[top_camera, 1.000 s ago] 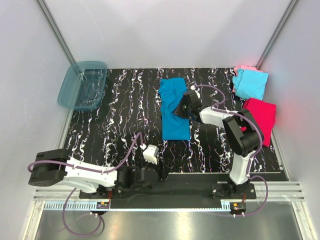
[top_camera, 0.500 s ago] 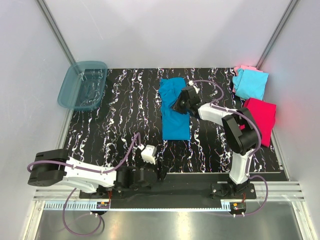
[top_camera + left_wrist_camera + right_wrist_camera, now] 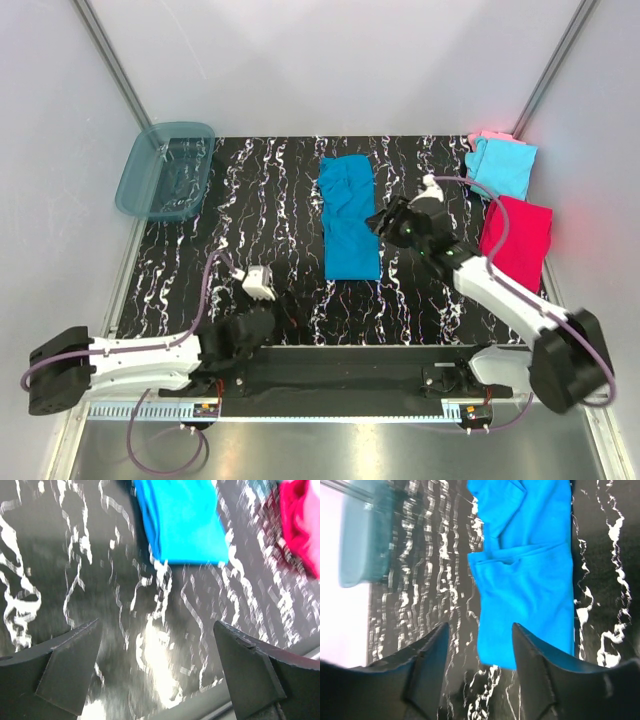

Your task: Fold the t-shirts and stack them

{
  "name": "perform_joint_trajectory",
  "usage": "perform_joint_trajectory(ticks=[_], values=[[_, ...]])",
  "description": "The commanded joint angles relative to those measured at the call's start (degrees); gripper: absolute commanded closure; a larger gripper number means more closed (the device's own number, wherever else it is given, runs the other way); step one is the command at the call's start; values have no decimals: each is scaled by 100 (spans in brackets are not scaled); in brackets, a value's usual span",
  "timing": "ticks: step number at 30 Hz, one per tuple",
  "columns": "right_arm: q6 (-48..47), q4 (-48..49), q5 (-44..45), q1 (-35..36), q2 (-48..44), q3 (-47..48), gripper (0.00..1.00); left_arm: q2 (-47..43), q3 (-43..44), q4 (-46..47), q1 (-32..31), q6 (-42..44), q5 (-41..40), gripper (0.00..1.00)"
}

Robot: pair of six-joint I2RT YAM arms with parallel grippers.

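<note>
Black marbled table [image 3: 250, 200] is filling the overhead view, teal-blue t-shirt [image 3: 348, 218] lying at centre. Left wrist: left gripper [image 3: 156, 625] is gaping empty, shirt at upper centre. Right wrist: right gripper [image 3: 481, 627] is hovering parted, empty, shirt at upper right.

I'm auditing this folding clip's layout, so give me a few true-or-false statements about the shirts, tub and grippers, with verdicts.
The teal-blue t-shirt lies folded in a long strip on the table. True.
The right gripper is clamped on that shirt. False: its jaws stand apart, holding nothing.
The teal plastic tub holds a shirt. False: no cloth shows in it.
The light cyan t-shirt lies on a pale pink t-shirt at the far right. True.
The left gripper is open above the table. True.
</note>
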Motion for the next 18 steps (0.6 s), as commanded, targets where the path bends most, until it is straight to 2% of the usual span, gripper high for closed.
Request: perform_joint_trajectory(ticks=[1,5,8,11,12,18], values=[[-3,-325,130,-21,-736,-692,37,39,46,923,507,757,686,1],[129,-361,235,-82,-1265,-1432,34,899,361,1459,1061,855,1547,2],[295,-361,17,-284,-1344,-1819,34,1883,476,2258,1413,715,2521,4],[419,-195,-177,-381,-1371,-2171,34,3199,416,3478,1808,417,3216,7],[454,-116,-204,-390,-1414,-2302,34,3456,389,4108,1870,346,3332,7],[533,717,-502,-417,-1293,-2733,33,5283,362,6360,2301,-234,4247,10]])
